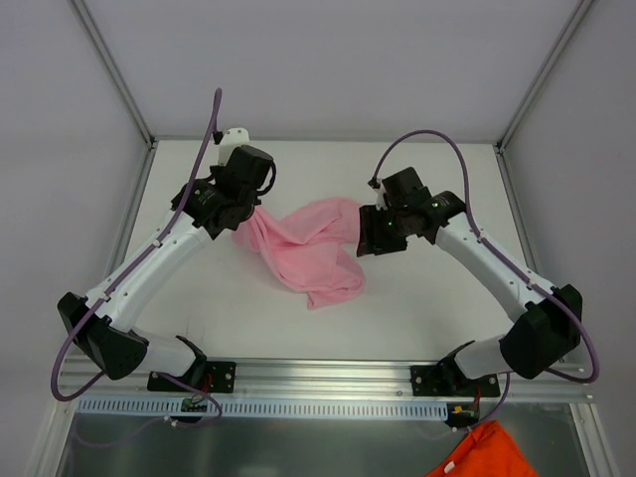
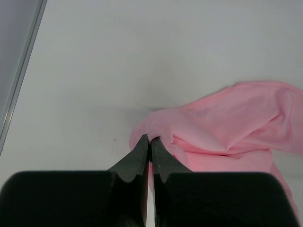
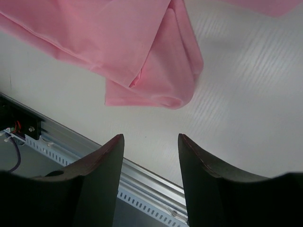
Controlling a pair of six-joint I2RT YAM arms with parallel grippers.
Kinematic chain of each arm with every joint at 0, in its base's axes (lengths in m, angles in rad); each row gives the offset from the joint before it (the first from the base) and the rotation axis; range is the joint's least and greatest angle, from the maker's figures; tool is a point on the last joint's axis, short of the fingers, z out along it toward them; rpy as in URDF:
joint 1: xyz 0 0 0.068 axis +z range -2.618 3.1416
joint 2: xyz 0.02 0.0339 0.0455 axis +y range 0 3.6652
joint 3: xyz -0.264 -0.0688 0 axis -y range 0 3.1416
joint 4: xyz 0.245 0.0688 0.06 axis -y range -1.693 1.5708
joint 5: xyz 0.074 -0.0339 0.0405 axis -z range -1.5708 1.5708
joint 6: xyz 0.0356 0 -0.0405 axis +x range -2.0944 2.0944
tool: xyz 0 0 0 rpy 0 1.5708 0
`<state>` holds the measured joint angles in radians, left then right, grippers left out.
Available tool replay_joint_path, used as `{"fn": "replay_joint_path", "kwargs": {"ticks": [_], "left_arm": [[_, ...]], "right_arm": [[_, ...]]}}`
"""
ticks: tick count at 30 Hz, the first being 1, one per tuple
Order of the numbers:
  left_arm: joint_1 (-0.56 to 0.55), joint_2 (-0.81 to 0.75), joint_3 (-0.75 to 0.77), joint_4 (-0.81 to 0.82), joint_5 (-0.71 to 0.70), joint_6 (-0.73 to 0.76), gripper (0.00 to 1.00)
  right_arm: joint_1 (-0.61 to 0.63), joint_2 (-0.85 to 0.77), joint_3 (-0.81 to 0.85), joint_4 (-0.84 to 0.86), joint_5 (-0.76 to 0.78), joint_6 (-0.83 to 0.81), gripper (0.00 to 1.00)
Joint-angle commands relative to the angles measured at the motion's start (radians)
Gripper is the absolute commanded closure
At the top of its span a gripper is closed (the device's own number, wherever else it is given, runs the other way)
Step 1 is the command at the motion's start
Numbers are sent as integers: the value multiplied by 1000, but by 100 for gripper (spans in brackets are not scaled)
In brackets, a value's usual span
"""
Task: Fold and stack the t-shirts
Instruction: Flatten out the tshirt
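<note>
T-shirt (image 1: 308,250): one pink garment, unfolded and bunched, lying on the white surface (image 1: 238,318) between the two arms. No stack has been started.

Left gripper (image 1: 240,223): at the t-shirt's left end. In the left wrist view the fingers (image 2: 142,151) are pressed together with a small fold of pink fabric caught at their tips. The rest of the t-shirt spreads to the right of that pinch.

Right gripper (image 1: 369,238): at the t-shirt's right edge. In the right wrist view the gripper (image 3: 150,138) is spread, with nothing between its fingers. A doubled corner of the t-shirt (image 3: 156,80) lies ahead of the fingertips, apart from them, on bare surface. From the top view it is hard to tell whether the gripper body brushes the fabric beneath it.

Governing relation: the bunch runs longest from the left gripper's pinch toward the t-shirt's near right corner, with a shorter lobe reaching up to the right gripper. The t-shirt therefore lies right of the held end and directly in front of the free gripper. The right arm is the nearer one to the loose fabric.

Judged step: spreading the garment flat before the first fold. The coming move likely requires the right gripper to advance onto the corner ahead of it and close there. The two arms could then draw the t-shirt apart along its long axis.

Risk: thin fabric may slip or be taken in more than one layer.
</note>
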<state>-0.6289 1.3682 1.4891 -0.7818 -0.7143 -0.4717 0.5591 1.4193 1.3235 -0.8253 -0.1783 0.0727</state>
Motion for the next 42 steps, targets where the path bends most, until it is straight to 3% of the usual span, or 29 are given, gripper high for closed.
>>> {"fn": "replay_joint_path", "kwargs": {"ticks": [1, 7, 17, 42], "left_arm": [[-8, 3, 8, 35, 1, -8, 100], [-11, 2, 8, 27, 3, -10, 100], [-12, -9, 17, 7, -14, -8, 100], [-15, -37, -1, -8, -37, 11, 100]], "right_arm": [[10, 3, -69, 101, -116, 73, 47], [48, 96, -161, 238, -165, 110, 49], [117, 266, -142, 325, -167, 119, 52], [144, 395, -132, 420, -178, 147, 53]]}}
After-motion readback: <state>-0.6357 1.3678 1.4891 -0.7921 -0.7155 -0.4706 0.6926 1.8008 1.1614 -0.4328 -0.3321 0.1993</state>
